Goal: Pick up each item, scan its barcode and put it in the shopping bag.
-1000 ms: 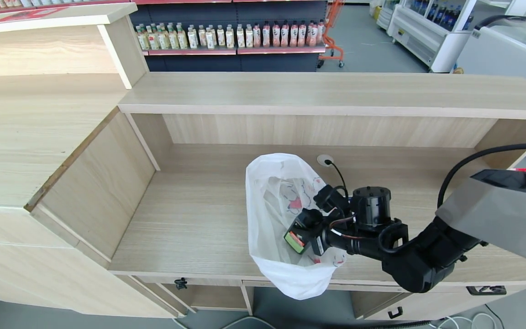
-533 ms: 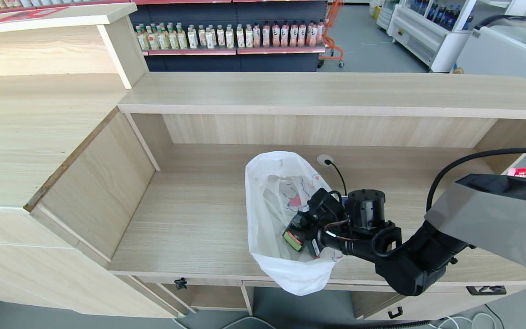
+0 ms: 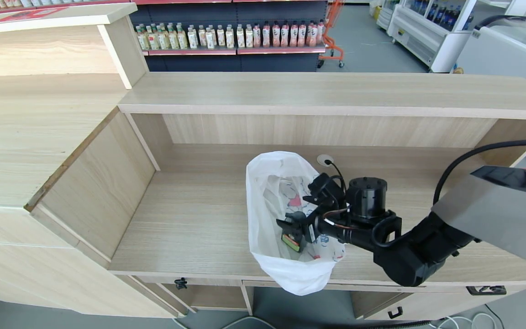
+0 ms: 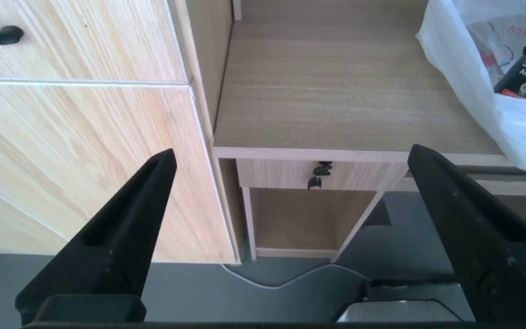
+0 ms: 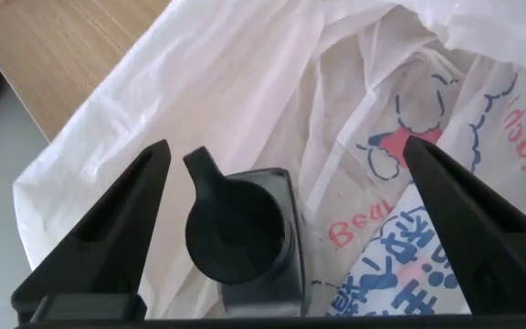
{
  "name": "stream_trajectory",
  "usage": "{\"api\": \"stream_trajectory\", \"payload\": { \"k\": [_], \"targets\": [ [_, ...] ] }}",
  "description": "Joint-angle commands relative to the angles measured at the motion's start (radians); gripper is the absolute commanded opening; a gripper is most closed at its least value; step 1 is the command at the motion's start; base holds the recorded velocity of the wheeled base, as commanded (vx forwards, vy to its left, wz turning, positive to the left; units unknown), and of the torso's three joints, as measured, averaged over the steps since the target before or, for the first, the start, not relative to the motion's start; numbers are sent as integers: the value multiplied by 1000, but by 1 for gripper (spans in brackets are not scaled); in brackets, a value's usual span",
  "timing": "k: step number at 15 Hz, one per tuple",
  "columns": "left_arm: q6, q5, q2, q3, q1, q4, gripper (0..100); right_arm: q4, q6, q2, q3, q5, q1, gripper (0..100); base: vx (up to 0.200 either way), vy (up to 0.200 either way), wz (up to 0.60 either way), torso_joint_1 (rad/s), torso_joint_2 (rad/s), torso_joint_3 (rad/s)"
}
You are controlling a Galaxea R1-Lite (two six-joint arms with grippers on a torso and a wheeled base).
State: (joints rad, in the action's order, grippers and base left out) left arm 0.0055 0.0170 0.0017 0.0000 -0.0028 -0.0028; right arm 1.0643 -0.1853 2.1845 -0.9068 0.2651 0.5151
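Head view, shopping bag (image 3: 267,196) on counter (image 3: 190,219), shelves (image 3: 233,51) behind

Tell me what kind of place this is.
Most likely a small convenience store, at its checkout: rows of bottled drinks on a dark retail shelf, a white glass-fronted drinks cooler, and a white plastic shopping bag standing on the light wooden counter.

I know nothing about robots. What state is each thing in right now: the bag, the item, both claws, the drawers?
shopping bag: open at the top, standing on the counter, its bottom sagging over the front edge.
black item: inside the bag, touched by neither finger.
right gripper: open, fingers spread wide over the item.
left gripper: open, holding nothing.
cabinet drawers: shut.
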Motion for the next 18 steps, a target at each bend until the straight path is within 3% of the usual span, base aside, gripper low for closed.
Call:
{"api": "stream_trajectory", "payload": {
  "k": [1,6,8,11,18],
  "targets": [
    [-1,0,0,0,0,0,100,-36,55,-109,-1,2,3,100,0,0,0,0,0,0],
    [-10,0,0,0,0,0,100,-248,181,-371,-3,-24,-4,100,0,0,0,0,0,0],
    [-9,0,0,0,0,0,100,-336,176,-469,22,-161,-46,100,0,0,0,0,0,0],
    [-7,0,0,0,0,0,100,-484,230,-600,20,-284,-116,100,0,-200,0,-1,4,4],
    [-10,0,0,0,0,0,100,-840,560,-789,-14,-382,-171,100,0,-200,0,2,0,0]
  ]
}}
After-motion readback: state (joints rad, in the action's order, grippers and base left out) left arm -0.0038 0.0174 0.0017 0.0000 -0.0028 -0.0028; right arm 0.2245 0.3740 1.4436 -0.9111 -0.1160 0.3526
